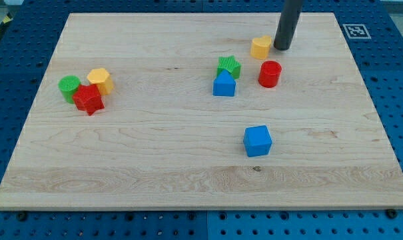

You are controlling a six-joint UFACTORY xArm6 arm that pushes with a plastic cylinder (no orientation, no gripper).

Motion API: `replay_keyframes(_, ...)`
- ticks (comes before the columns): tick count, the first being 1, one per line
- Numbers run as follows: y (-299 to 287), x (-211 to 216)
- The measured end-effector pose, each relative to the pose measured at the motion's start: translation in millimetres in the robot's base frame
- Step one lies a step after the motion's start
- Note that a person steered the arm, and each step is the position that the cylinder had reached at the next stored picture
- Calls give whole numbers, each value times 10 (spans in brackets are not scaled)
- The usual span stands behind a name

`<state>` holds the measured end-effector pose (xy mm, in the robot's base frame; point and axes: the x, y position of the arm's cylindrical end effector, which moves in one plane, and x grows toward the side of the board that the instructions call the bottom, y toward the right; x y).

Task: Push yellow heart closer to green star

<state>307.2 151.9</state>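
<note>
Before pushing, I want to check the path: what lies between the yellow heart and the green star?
Nothing: in the camera view only bare board separates the yellow heart from the green star. My tip stands at the heart's right side.

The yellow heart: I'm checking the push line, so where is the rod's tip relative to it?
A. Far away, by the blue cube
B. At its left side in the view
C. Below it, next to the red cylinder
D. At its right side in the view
D: my tip sits right against the view's right side of the yellow heart, with the green star lying to the heart's lower left.
</note>
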Motion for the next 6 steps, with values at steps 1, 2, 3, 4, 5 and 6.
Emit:
replay_keyframes(1,-160,116)
replay_keyframes(2,-114,436)
replay_keyframes(3,315,463)
replay_keyframes(4,470,74)
replay_keyframes(5,201,-253)
replay_keyframes(6,-253,-317)
